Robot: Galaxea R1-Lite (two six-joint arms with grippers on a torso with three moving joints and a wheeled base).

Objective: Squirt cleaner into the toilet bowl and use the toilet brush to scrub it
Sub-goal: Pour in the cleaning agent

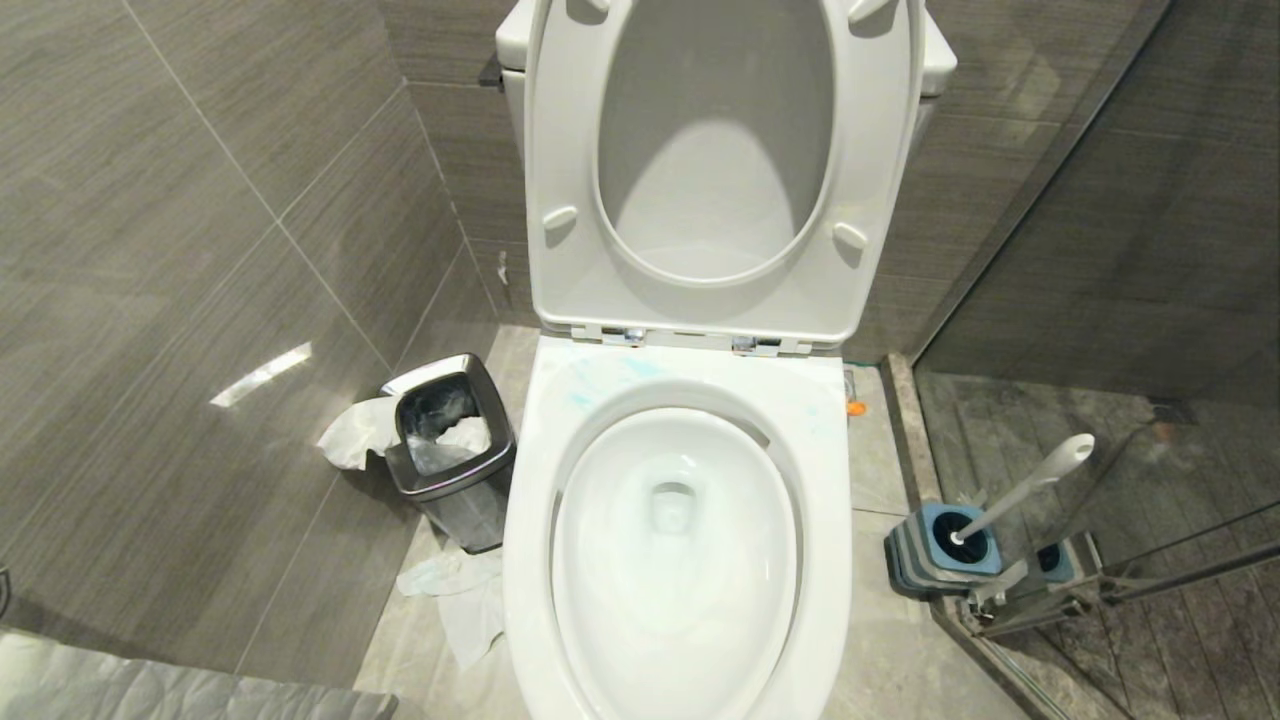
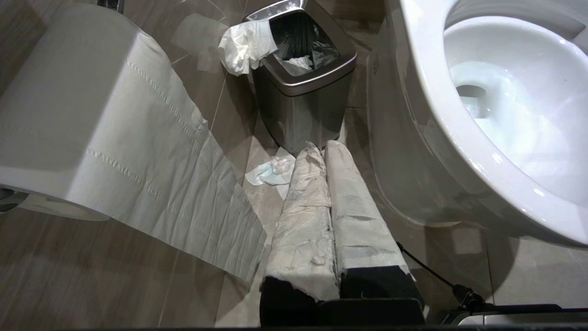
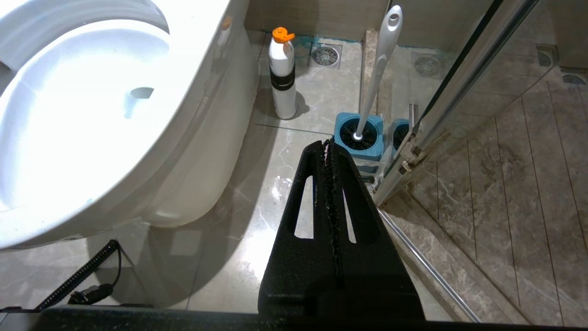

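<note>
Now nothing has begun: both jaws are shut tight and hold nothing; next, grab the cleaner bottle (image 3: 282,73).

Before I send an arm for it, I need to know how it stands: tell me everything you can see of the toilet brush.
The toilet brush has a long, slim white plastic handle with a rounded tip and a slot near the end. It leans in its square blue-grey holder on the floor beside the glass shower door, right of the toilet bowl. Its black bristly head sits down in the holder. No gripper touches it.
</note>
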